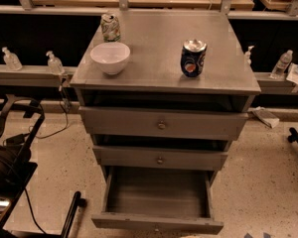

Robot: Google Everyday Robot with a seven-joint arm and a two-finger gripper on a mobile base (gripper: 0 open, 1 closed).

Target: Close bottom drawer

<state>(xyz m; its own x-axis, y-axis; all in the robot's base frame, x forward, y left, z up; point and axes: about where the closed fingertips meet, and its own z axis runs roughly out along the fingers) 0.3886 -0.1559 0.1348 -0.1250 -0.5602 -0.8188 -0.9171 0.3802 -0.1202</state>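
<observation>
The grey cabinet (164, 58) stands in the middle of the camera view. Its bottom drawer (158, 195) is pulled far out and empty, with its flat front (157, 223) at the lower edge of the view. The middle drawer (160, 157) and the top drawer (161, 124) stand slightly out, each with a round knob. The gripper is not in view.
A white bowl (110, 57), a green can (110, 27) and a blue can (193, 58) stand on the cabinet top. Small bottles (54, 63) stand on a ledge behind. Black equipment (10, 162) and cables lie on the floor at left.
</observation>
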